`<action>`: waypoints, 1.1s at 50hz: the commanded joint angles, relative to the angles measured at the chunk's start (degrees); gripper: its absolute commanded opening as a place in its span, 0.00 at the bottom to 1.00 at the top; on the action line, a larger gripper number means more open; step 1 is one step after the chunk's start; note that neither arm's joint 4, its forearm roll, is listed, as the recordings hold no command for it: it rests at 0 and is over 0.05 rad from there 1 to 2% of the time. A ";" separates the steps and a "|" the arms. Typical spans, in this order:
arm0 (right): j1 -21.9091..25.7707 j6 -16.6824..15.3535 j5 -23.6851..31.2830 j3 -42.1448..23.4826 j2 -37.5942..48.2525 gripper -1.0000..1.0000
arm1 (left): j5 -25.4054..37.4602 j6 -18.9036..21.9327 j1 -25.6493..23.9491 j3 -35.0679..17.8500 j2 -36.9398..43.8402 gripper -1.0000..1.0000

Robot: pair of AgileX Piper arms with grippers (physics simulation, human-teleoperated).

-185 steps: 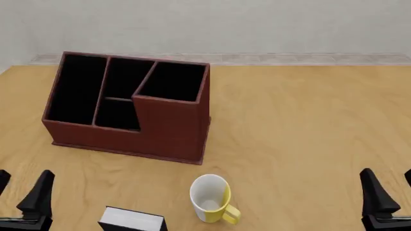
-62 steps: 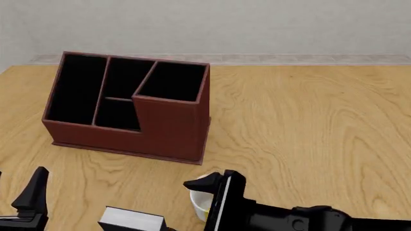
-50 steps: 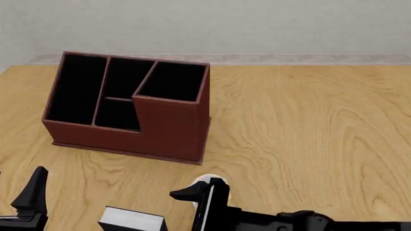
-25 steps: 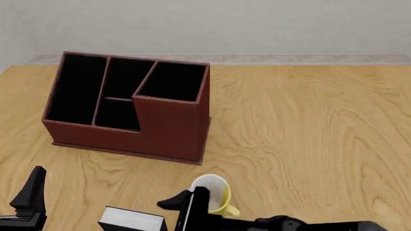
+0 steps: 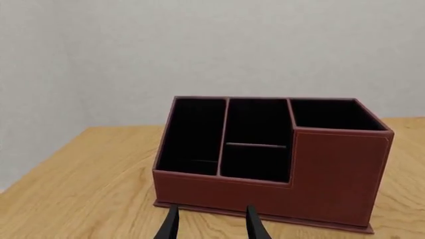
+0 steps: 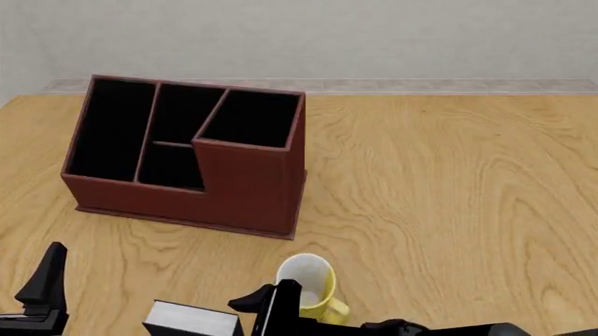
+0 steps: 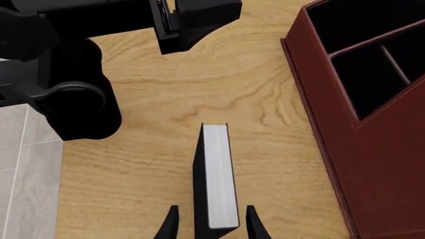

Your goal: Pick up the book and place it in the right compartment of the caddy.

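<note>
The black book [image 6: 192,320] with white page edges stands on the table at the near edge, left of the mug. In the right wrist view the book [image 7: 219,184] sits between the tips of my right gripper [image 7: 211,226], which is open with one finger on each side and no visible contact. In the front view my right gripper [image 6: 251,308] is just right of the book. The reddish-brown caddy [image 6: 243,189] stands at the far left, its right compartment [image 6: 248,115] empty. My left gripper [image 5: 212,229] is open and empty, facing the caddy [image 5: 332,174].
A white-and-yellow mug [image 6: 309,287] stands just behind my right arm, right of the book. My left gripper [image 6: 47,287] rests low at the near left corner, and its arm [image 7: 66,74] shows beyond the book in the right wrist view.
</note>
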 commanded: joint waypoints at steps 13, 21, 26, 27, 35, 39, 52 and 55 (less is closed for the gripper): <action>-0.98 -0.02 -0.93 0.67 0.32 0.00 | -0.43 0.33 0.03 0.44 0.00 1.00; -1.53 -1.03 0.09 0.85 -1.41 0.00 | -0.24 0.23 -0.20 0.16 0.00 1.00; -1.75 -1.64 1.05 1.00 -3.04 0.00 | -0.25 0.21 -0.13 0.03 0.00 1.00; -1.69 -1.74 1.30 1.03 -3.40 0.00 | -0.24 0.21 -0.15 -0.01 0.00 1.00; -3.67 -3.85 5.11 1.75 -9.60 0.00 | -0.52 0.10 -0.13 0.12 0.00 1.00; -3.89 -3.66 7.05 1.95 -12.78 0.00 | -0.57 -0.04 -0.01 0.04 0.00 1.00; -2.31 -1.56 13.22 -0.70 -19.35 0.00 | -0.26 -0.45 0.07 -0.63 0.00 1.00; -1.91 -0.82 15.03 -1.86 -21.02 0.00 | -0.15 -0.45 0.14 -0.83 0.00 1.00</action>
